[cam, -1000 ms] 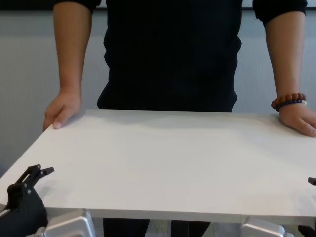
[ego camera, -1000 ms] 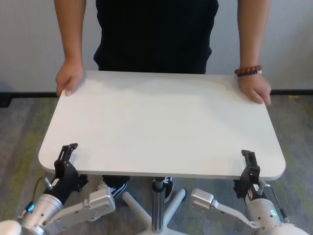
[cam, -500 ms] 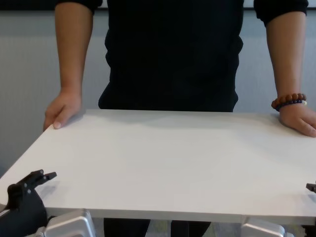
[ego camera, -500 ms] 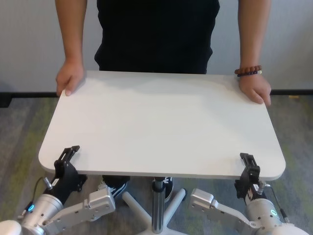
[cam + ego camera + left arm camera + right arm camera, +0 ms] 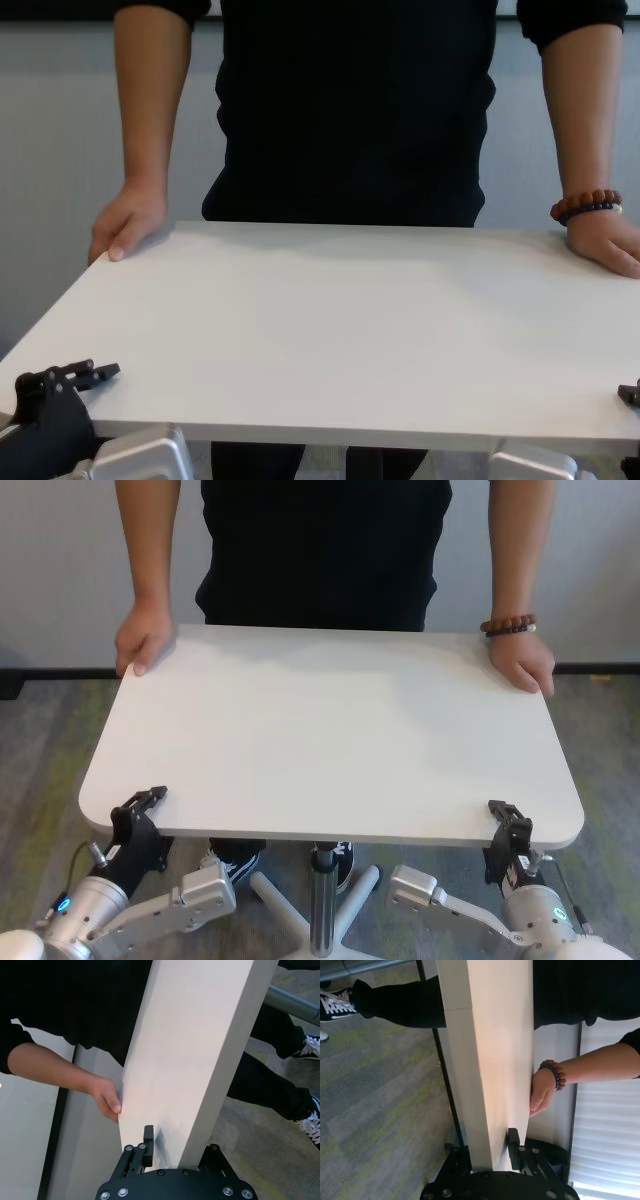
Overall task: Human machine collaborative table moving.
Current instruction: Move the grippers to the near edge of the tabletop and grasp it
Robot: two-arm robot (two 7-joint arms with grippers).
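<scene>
The white table (image 5: 330, 730) stands on its silver pole (image 5: 322, 900) between me and the human (image 5: 320, 550). The human, in black, holds the far corners with one hand (image 5: 140, 645) on the left and the braceleted hand (image 5: 520, 665) on the right. My left gripper (image 5: 148, 806) is shut on the table's near left edge, with its upper finger flat on the top. My right gripper (image 5: 505, 822) is shut on the near right edge in the same way. In the left wrist view (image 5: 177, 1149) and the right wrist view (image 5: 487, 1152) the table's edge sits between the fingers.
The table's white star-shaped base (image 5: 285, 900) spreads on the grey-green carpet (image 5: 40, 740) between my arms. The human's shoes (image 5: 225, 863) show under the table. A light wall with a dark baseboard (image 5: 60, 673) runs behind the human.
The upper fingers of both grippers have come down from raised onto the tabletop, closing on the near edge. The table and the human's hands have stayed in place.
</scene>
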